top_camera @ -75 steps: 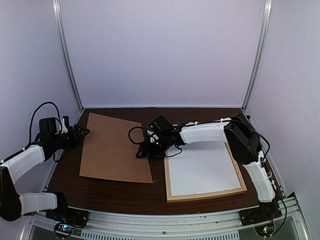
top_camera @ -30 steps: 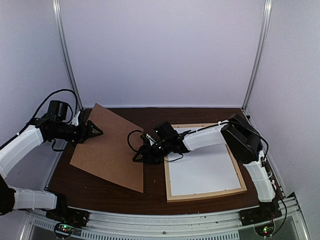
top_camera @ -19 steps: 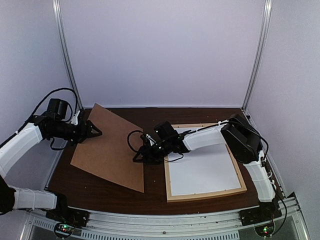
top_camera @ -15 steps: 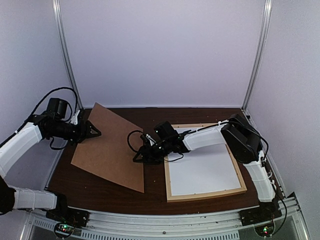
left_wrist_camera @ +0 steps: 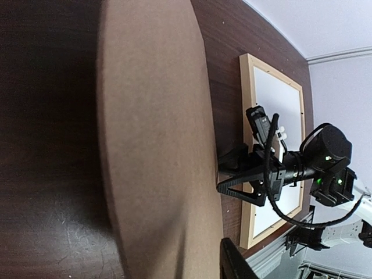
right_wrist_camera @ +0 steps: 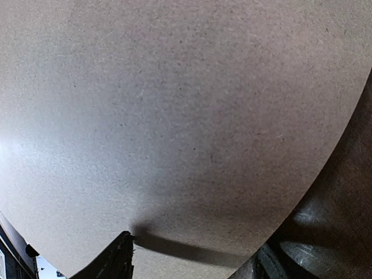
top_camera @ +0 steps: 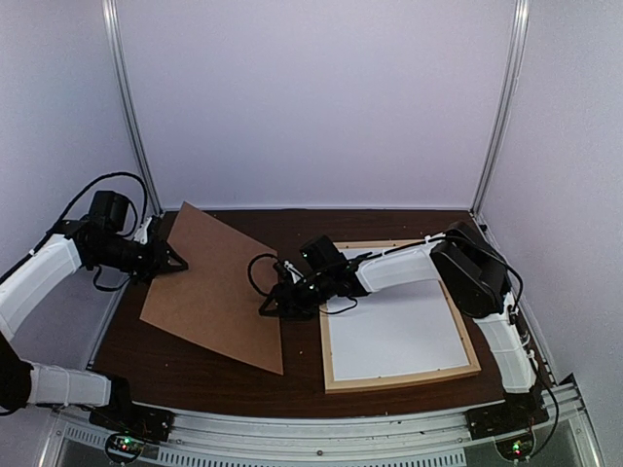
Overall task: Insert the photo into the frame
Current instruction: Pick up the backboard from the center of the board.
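Photo [top_camera: 394, 331]: I take it to be the brown board at the grippers, still outside the frame [top_camera: 399, 379]. No printed side shows, so I can't confirm that from here. The frame is light wood and sits flat on the R half of the dark table [top_camera: 380, 224], near the R arm's base. Just L of it, not touching, is the brown board [top_camera: 219, 292]. Its far-L side is tipped up off the table and its near-R corner is down. R gripper [top_camera: 269, 303] is low at the board's R edge, between board and frame. Its jaws are spread wide, tips right at the edge and clamping nothing; the wrist cam there is mostly filled by board surface. L gripper [top_camera: 173, 263] is up at the raised L edge of the board. In the L wrist cam the board runs blurred straight under the lens, w/ only one finger [left_wrist_camera: 232, 264] poking in at the bottom. I can't tell if the L jaws are pinching the board or only set around its edge.
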### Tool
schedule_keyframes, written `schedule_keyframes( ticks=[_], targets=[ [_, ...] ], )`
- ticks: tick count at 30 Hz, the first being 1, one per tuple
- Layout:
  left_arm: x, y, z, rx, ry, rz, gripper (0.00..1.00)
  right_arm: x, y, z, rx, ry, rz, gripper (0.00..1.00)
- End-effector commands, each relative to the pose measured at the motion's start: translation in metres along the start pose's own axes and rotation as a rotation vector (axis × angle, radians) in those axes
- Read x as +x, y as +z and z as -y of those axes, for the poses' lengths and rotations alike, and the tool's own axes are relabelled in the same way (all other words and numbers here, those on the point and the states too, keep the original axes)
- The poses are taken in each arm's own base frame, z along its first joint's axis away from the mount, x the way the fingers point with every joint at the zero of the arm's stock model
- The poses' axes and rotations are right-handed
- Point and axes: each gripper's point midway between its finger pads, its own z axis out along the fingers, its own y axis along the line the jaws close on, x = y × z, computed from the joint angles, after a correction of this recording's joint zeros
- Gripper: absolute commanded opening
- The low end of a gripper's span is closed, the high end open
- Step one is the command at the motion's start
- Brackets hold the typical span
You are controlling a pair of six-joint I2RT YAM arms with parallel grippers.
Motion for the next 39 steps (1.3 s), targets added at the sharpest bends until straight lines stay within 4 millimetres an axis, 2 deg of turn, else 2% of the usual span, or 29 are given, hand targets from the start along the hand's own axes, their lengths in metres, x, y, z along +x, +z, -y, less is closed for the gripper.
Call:
schedule_keyframes(
  ticks=[1, 8, 13, 17, 19, 23, 29, 32, 33, 36, 39],
  targets=[
    [-0.009, -0.011, 0.013, 0.039, 0.034, 0.023, 0.32, 0.033, 0.011, 0.047, 0.109, 0.105, -0.091, 0.69],
    [-0.010, -0.015, 0.010, 0.039, 0.027, 0.020, 0.15, 0.033, 0.011, 0.046, 0.101, 0.102, -0.093, 0.68],
    [-0.009, -0.015, 0.011, 0.046, 0.026, 0.013, 0.11, 0.032, 0.007, 0.046, 0.107, 0.098, -0.092, 0.68],
    [-0.008, -0.017, 0.012, 0.045, 0.028, 0.013, 0.04, 0.030, 0.004, 0.044, 0.105, 0.093, -0.089, 0.68],
    [-0.008, -0.018, 0.012, 0.043, 0.027, 0.022, 0.00, 0.028, 0.000, 0.040, 0.098, 0.088, -0.085, 0.68],
    [-0.013, -0.027, 0.020, 0.067, 0.027, 0.076, 0.00, 0.015, -0.019, 0.022, 0.091, 0.046, -0.054, 0.69],
    [-0.025, -0.050, 0.041, 0.129, 0.047, 0.175, 0.00, -0.004, -0.070, -0.013, 0.100, -0.030, 0.008, 0.73],
    [-0.031, -0.063, 0.056, 0.187, 0.060, 0.214, 0.00, -0.014, -0.108, -0.018, 0.136, -0.053, 0.063, 0.75],
    [-0.032, -0.067, 0.062, 0.214, 0.057, 0.225, 0.00, -0.020, -0.128, -0.022, 0.155, -0.063, 0.095, 0.75],
    [-0.037, -0.080, 0.082, 0.302, 0.073, 0.258, 0.00, -0.026, -0.180, -0.009, 0.263, -0.071, 0.166, 0.77],
    [-0.044, -0.091, 0.095, 0.345, 0.096, 0.306, 0.00, -0.024, -0.238, 0.025, 0.395, -0.021, 0.236, 0.80]
  ],
)
